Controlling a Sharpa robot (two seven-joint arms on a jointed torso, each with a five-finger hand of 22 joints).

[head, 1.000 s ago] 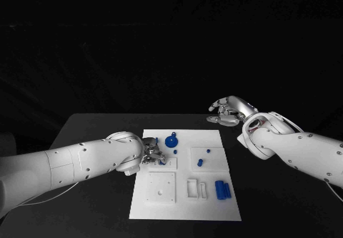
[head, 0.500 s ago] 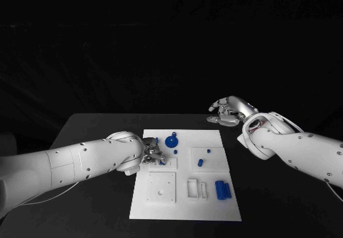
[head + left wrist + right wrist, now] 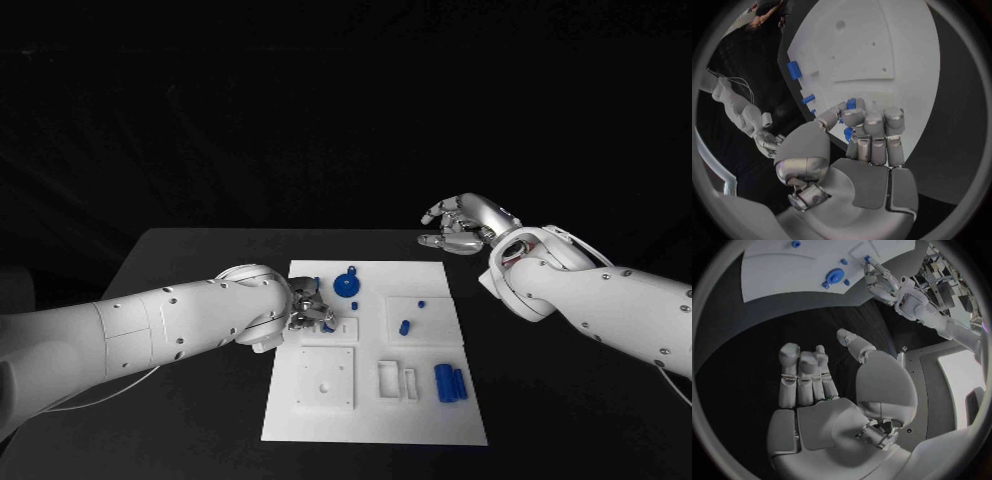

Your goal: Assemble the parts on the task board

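Left robot hand (image 3: pixel 309 305), at centre-left of the head view, sits over the left edge of the board (image 3: pixel 375 420); its fingers are curled together and pinch a small blue part (image 3: pixel 851 104) at the fingertips, as the left wrist view shows. The white left arm (image 3: pixel 159 330) enters from the lower left.

Right robot hand (image 3: pixel 459 226), at centre-right and above the board's far right corner, hangs over the black bench (image 3: pixel 202 260), well apart from the board. In the right wrist view its fingers (image 3: pixel 801 372) lie bent and side by side with the thumb set apart; nothing is in it. The right arm (image 3: pixel 591 300) enters from the right edge.

The board is a white rectangular plate in the lower middle of the head view. A round blue disc (image 3: pixel 346 285) with a small knob stands near its upper left. To the right, a raised square block (image 3: pixel 418 320) carries two small blue pegs (image 3: pixel 405 326). At lower left a second raised square (image 3: pixel 326 377) has small holes. To its right lie two narrow slotted frames (image 3: pixel 397 380), and at lower right two blue cylinders (image 3: pixel 449 383) lie side by side, touching.
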